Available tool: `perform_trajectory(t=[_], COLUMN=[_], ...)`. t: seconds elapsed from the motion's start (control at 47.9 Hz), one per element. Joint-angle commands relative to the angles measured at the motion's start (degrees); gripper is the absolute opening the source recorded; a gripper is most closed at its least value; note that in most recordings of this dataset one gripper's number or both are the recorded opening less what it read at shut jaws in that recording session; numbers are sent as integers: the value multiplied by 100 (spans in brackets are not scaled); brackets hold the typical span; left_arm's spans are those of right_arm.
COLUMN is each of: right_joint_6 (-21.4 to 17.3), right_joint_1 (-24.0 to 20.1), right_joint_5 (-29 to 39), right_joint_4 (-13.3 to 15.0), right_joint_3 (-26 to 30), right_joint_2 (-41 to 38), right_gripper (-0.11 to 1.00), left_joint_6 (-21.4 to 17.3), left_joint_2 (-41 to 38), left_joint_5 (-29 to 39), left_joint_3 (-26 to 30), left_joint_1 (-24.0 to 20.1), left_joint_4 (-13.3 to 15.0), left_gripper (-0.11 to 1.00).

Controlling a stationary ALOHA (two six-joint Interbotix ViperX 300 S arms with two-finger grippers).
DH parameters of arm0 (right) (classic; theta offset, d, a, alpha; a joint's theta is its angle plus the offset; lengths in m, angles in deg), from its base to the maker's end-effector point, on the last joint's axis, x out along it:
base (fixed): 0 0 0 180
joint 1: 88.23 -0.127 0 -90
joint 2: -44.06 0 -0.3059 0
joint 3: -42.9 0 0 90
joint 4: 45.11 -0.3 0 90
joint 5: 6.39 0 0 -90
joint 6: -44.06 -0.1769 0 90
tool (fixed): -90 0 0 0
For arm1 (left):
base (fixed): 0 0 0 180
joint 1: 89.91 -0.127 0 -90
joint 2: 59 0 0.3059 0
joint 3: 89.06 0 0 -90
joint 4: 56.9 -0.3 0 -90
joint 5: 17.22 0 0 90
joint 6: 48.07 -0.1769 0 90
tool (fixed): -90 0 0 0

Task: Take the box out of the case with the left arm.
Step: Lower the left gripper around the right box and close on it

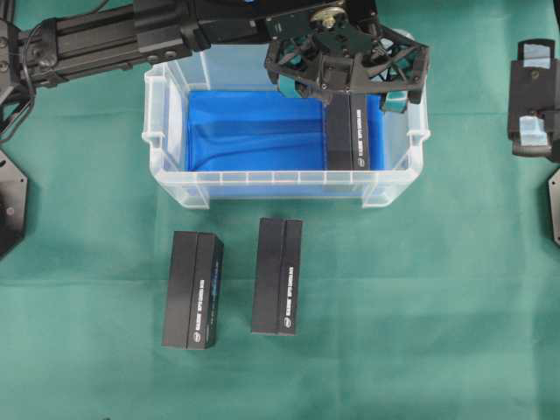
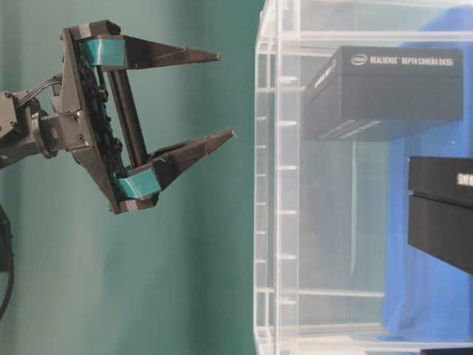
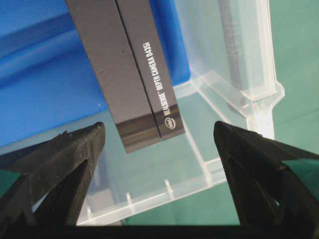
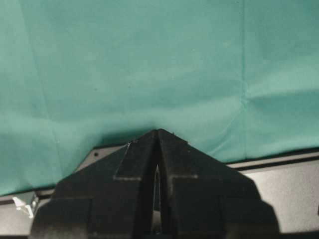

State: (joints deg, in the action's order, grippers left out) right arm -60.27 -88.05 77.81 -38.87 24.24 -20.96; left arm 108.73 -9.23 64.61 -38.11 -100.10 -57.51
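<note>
the left gripper [image 1: 347, 83] is held wide open above the black realsense box [image 1: 347, 133], which is lying in the clear case [image 1: 166, 131] at its right end.

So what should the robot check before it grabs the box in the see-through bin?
1. Left pincer open wide: ok.
2. Pincer above the box in the case: ok, hovering over its far end.
3. Fingers on either side of the box: ok, in the left wrist view it sits between them.
4. Room beside the case wall for the outer finger: cannot tell.
5. Right pincer out of the way: ok, shut, parked over the cloth.
6. Two boxes outside clear of the case: ok.
</note>
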Motion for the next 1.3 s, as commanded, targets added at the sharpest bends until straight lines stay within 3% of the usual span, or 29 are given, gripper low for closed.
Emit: perform_trajectory(t=[0.0, 0.293, 1.275], right_joint_6=[9, 9, 9], right_joint_1=[9, 0, 0], right_joint_5=[-26, -26, -26], right_joint_4=[9, 9, 9], right_joint_3=[62, 62, 62], right_joint_2=[9, 9, 9], right_gripper=[2, 2, 2], left_joint_6=[9, 220, 220], left_joint_2=[97, 97, 97], left_joint_5=[-18, -18, -26], left_joint_3=[141, 149, -44], left_joint_1=[-9, -18, -9], left_joint_4=[9, 9, 9], left_gripper=[100, 100, 100])
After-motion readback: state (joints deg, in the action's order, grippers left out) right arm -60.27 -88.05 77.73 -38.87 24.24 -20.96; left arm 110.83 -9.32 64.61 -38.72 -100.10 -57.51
